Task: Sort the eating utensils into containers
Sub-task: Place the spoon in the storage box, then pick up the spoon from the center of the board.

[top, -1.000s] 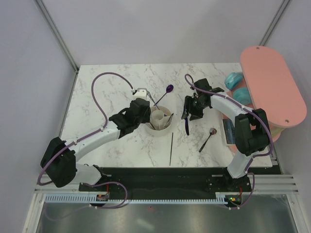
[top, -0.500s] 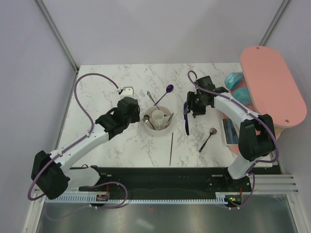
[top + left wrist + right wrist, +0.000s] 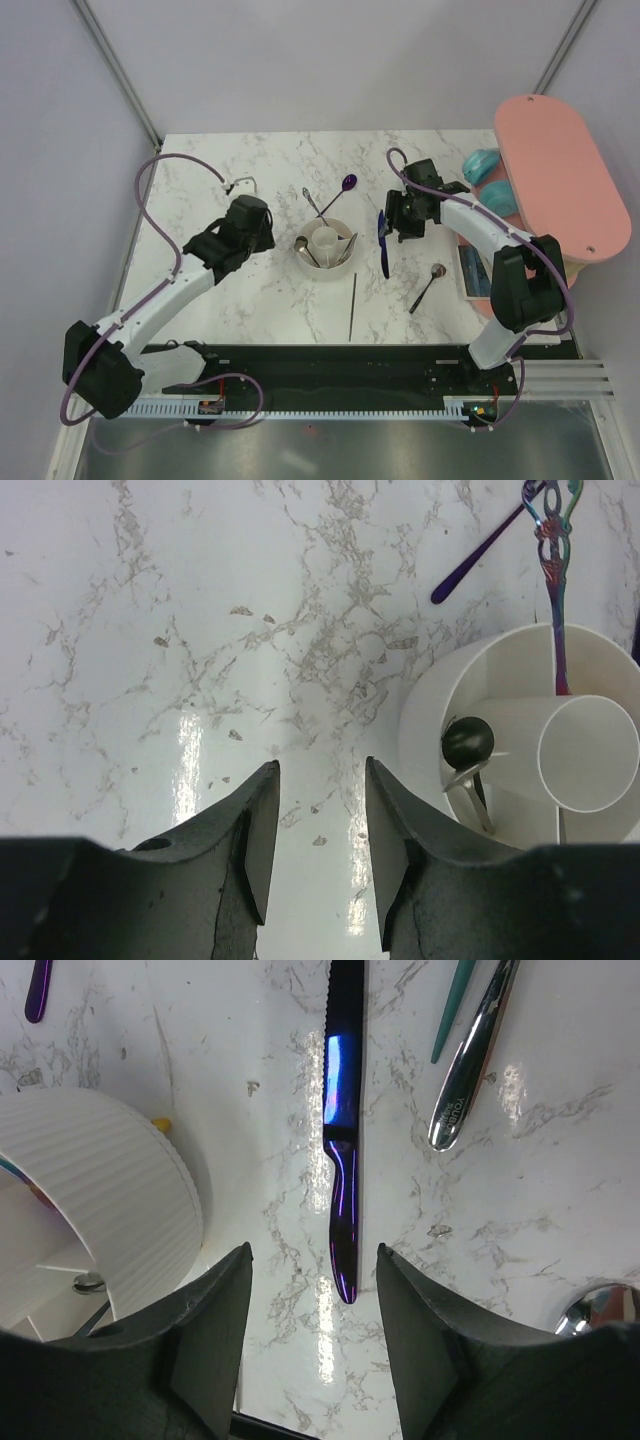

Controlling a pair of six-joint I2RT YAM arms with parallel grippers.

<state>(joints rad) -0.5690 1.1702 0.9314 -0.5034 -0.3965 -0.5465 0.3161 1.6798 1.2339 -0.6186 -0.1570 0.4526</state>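
Note:
The white round holder stands mid-table with a black-bowled spoon and an iridescent utensil in its ring sections. My left gripper hangs open over bare marble to the holder's left, holding nothing. My right gripper is open just right of the holder, above the handle end of a blue-purple knife. A purple spoon, a thin silver utensil, a black stick and a dark-bowled spoon lie on the table.
A large pink oval board stands at the right edge with teal objects beside it and a small tray below. In the right wrist view a silver handle and a teal stick lie right of the knife.
My left arm has drawn back to the left, away from the holder, leaving a spoon in it. My right gripper shifted slightly up and right over the knife.

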